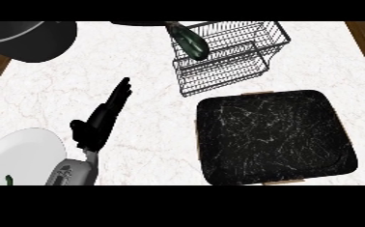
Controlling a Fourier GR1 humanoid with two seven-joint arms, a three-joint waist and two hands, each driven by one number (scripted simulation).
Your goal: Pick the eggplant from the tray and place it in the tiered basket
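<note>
The eggplant [191, 41], dark green with a pale stem end, lies tilted on the left rim of the wire tiered basket [242, 52] at the back of the counter. No hand touches it. The black marbled tray [278, 136] sits at the front right with nothing on it. My left hand [97, 123] is at the lower left, open, with its fingers straight and pointing up and to the right, well away from the basket and the tray. My right hand does not show.
A dark round pan [35, 40] fills the back left corner. A white plate [28, 154] lies at the lower left beside my left forearm. A dark shape [143, 22] touches the top edge left of the basket.
</note>
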